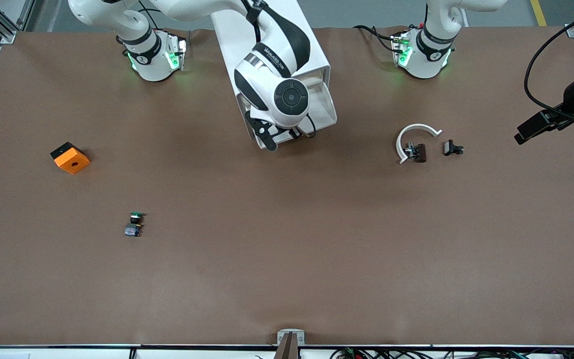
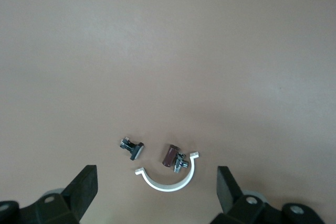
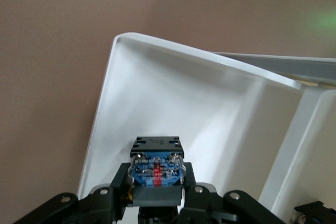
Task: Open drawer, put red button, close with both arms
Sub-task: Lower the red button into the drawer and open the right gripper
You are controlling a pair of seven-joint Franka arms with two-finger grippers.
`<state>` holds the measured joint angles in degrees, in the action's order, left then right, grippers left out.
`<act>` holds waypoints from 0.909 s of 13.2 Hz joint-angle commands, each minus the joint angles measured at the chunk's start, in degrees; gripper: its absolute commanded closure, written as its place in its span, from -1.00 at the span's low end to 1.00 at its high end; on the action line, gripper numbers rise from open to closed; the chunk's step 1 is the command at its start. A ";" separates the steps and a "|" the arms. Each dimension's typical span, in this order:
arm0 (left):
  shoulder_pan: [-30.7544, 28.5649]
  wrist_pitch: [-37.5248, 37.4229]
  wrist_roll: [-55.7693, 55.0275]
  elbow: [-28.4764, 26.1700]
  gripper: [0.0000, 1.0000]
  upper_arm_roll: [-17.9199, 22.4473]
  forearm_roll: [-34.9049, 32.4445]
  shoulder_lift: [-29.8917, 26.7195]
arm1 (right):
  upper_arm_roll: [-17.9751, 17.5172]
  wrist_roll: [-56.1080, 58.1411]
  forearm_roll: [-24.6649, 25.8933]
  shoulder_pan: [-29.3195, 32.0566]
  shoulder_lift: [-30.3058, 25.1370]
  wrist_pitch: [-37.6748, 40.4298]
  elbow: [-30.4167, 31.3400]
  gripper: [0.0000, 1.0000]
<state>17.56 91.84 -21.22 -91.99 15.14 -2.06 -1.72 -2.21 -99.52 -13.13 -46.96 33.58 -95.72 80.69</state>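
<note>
Nearest the front camera, toward the right arm's end of the bench (image 1: 287,279), lay the green-capped button (image 1: 136,216), untouched and no part of the task. Farther from the camera sat an orange block (image 1: 70,157).

Toward the left arm's end lay a white curved clip (image 1: 416,135) with two small dark parts (image 1: 452,148) beside it. The left tool (image 2: 156,178) hung above these, fingers spread wide and empty; this arm waited.

Farther on, the drawer (image 1: 326,104) stood pulled out of the white cabinet (image 1: 317,57), so the opening step appeared done. The right tool (image 3: 156,192) was poised over the open tray, its fingers clamped on the red button (image 3: 156,163). The button's bluish base faced the wrist camera and its cap was hidden.

The button had not yet been released into the tray. By judgement the task was about midway: lowering and letting go remained, then the closing of the drawer with both arms.
</note>
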 commanded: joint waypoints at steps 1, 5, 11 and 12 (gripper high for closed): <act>0.37 -2.35 2.05 0.93 -1.00 -0.46 -1.72 -0.65 | 0.63 -0.59 -1.28 -0.58 0.08 0.09 -0.53 0.41; 0.20 -3.16 3.37 0.85 -1.00 -0.46 -1.64 -2.06 | 0.63 0.11 -1.10 -1.20 0.08 0.00 -0.62 -0.39; -13.38 -1.75 5.23 0.06 -1.00 -16.40 -0.93 -2.15 | 0.63 -0.06 -1.28 -0.50 -0.62 0.79 -3.15 -1.00; -16.39 -1.75 5.40 -0.29 -1.00 -19.67 -0.84 -2.15 | 0.63 0.02 -1.89 -0.06 -0.97 0.79 -3.95 -1.00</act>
<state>7.52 89.94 -16.97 -91.55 2.06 -2.50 -3.28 -1.98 -99.49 -13.29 -47.55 33.47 -95.90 78.82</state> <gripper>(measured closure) 0.000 0.000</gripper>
